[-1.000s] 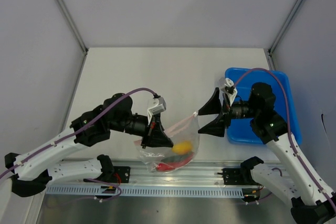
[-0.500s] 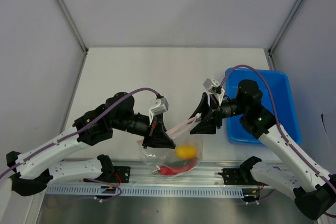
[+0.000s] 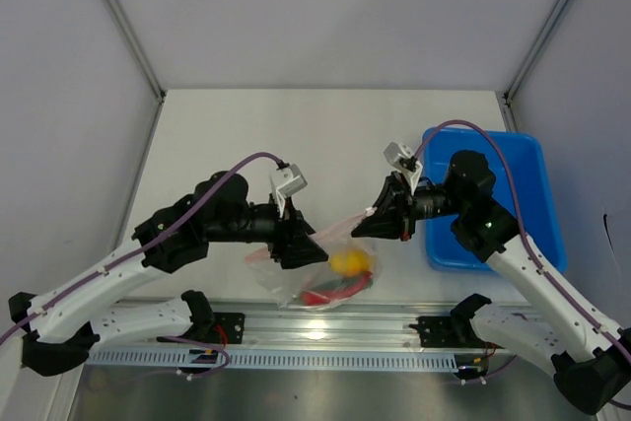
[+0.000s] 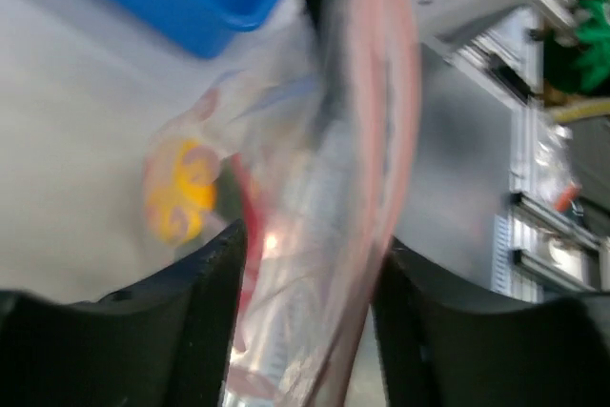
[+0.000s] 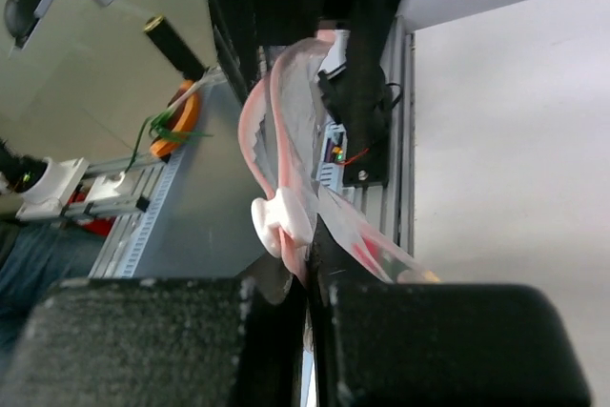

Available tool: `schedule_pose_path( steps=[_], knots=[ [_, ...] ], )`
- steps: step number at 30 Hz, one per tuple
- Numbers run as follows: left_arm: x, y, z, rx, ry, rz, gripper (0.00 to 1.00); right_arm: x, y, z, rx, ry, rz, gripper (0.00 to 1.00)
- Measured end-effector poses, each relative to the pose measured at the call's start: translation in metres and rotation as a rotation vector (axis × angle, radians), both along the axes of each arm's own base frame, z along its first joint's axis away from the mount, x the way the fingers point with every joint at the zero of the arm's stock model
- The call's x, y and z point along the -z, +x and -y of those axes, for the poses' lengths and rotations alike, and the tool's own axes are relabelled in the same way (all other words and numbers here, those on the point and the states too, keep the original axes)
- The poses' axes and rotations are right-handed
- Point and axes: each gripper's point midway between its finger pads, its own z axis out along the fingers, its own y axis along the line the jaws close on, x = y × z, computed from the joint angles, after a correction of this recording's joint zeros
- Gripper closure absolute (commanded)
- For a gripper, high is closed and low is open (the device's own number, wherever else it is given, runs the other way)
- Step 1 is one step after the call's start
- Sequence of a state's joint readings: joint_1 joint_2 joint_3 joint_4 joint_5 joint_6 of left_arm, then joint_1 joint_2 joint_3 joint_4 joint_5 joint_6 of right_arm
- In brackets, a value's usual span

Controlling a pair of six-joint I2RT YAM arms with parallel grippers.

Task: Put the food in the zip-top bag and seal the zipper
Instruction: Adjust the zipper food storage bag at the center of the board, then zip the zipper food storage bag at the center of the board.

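The zip-top bag point(image 3: 292, 286) hangs above the table's near edge with the food inside: a yellow-orange piece point(image 3: 347, 261), a dark green piece and a red chili point(image 3: 330, 294). Its pink zipper point(image 3: 341, 228) runs up to my right gripper point(image 3: 371, 223), which is shut on the strip's end beside a white slider point(image 5: 282, 216). My left gripper point(image 3: 304, 246) is open, its fingers point(image 4: 214, 274) standing either side of the bag's mouth point(image 4: 329, 188). The left wrist view is blurred; the yellow piece point(image 4: 177, 193) shows through the plastic. A dark green piece shows beside the chili.
A blue plastic bin point(image 3: 513, 160) stands at the right, under my right arm. A metal rail point(image 3: 325, 332) runs along the near edge, just below the bag. Grey walls close in the table on three sides.
My right gripper moved left onto the zipper's end and shut on it. My left gripper opened off the bag and moved slightly toward the table's far side. The bag moved slightly away from the near edge.
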State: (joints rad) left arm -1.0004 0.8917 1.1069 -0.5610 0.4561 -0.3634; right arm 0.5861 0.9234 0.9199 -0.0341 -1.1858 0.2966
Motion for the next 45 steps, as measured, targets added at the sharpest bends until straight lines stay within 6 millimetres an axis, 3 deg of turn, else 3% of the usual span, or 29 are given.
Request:
schedule_pose_path(
  steps=[3,7,12,16,22,29,36,45],
  knots=[
    [0.019,0.026,-0.008,-0.164,0.089,-0.012,0.16,0.001,0.009,-0.001,0.067,-0.011,-0.019,1.00],
    [0.035,0.052,-0.021,-0.328,0.172,0.009,0.13,0.006,0.027,-0.005,0.190,-0.038,-0.079,1.00],
    [0.030,0.070,-0.031,-0.440,0.175,0.056,0.16,0.022,0.043,-0.014,0.312,-0.099,-0.185,1.00],
    [0.011,0.076,-0.027,-0.454,0.119,0.086,0.23,0.043,0.047,-0.023,0.409,-0.184,-0.295,1.00],
    [-0.020,0.074,-0.001,-0.361,-0.001,0.133,0.37,0.057,0.041,-0.027,0.479,-0.257,-0.387,1.00],
    [-0.017,0.061,0.032,-0.175,-0.020,0.125,0.45,0.047,0.026,-0.032,0.434,-0.256,-0.378,1.00],
    [-0.015,0.052,0.042,-0.088,-0.018,0.114,0.71,0.045,0.012,-0.031,0.379,-0.261,-0.372,1.00],
    [-0.022,0.043,0.045,-0.031,-0.053,0.119,0.75,0.036,0.002,-0.028,0.342,-0.240,-0.360,1.00]
  ],
)
